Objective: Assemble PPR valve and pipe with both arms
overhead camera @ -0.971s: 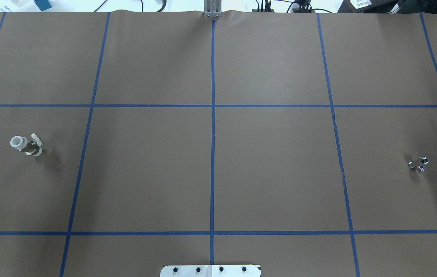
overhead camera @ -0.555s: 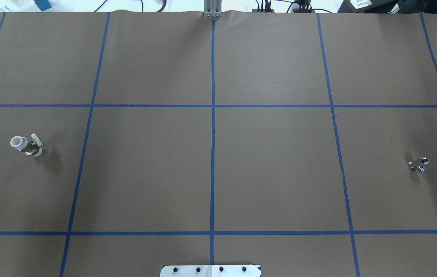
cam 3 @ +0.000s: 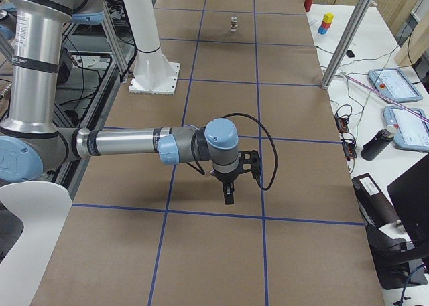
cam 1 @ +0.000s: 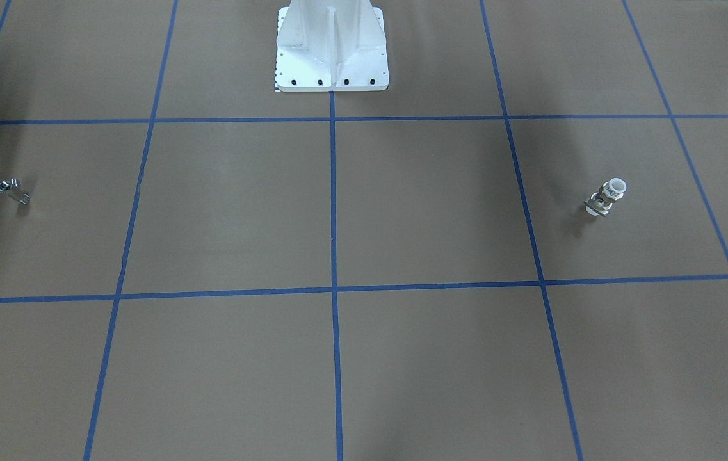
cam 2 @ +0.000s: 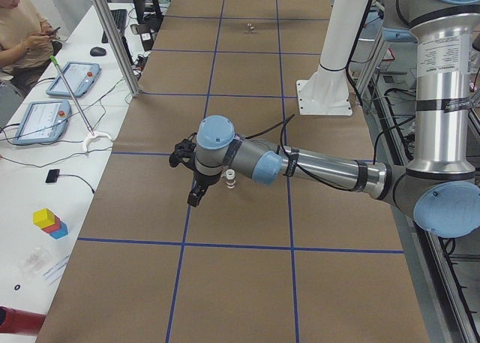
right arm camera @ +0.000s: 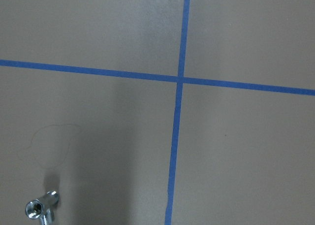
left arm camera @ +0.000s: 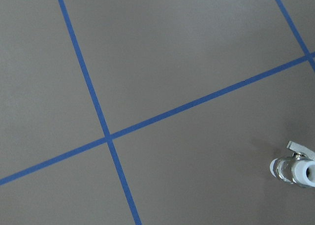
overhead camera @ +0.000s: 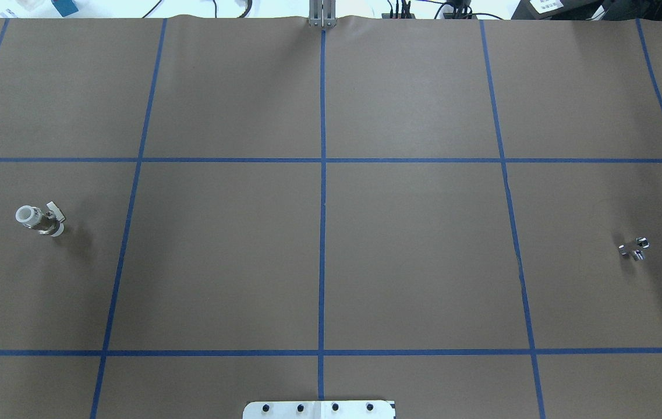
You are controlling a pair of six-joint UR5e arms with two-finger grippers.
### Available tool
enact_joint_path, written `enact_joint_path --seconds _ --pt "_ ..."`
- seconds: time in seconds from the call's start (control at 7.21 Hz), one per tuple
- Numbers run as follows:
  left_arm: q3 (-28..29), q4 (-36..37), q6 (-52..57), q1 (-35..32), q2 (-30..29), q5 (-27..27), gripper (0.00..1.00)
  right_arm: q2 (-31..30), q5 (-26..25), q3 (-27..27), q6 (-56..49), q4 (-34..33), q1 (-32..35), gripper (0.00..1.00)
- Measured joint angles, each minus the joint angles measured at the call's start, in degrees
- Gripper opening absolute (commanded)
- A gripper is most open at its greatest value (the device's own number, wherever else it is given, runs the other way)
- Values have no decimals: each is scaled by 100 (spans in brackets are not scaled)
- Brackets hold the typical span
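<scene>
The PPR valve (overhead camera: 39,219), with white ends, a metal body and a small handle, lies on the brown table at the robot's left; it also shows in the front view (cam 1: 606,197) and the left wrist view (left arm camera: 295,170). A small chrome fitting (overhead camera: 633,247) lies at the far right and shows in the right wrist view (right arm camera: 42,208). The left gripper (cam 2: 193,199) hangs high above the table, off to the side of the valve (cam 2: 230,179). The right gripper (cam 3: 229,196) hangs above the table's right end. Both show only in the side views, so I cannot tell whether they are open or shut.
The white pedestal base (cam 1: 331,51) stands at the robot's edge of the table. Blue tape lines (overhead camera: 322,233) divide the brown surface into squares. An operator (cam 2: 22,28) sits at a side bench with tablets (cam 2: 41,121). An aluminium post (cam 2: 112,43) stands at the table's far edge.
</scene>
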Motion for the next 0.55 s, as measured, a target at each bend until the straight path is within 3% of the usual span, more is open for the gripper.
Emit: enact_joint_path --seconds 0.28,0.55 --pt "34 -556 -25 99 -99 -520 100 -59 67 -15 -14 353 -5 100" --pt "-28 -806 -520 679 -223 -718 100 -71 86 -22 -5 404 -8 100"
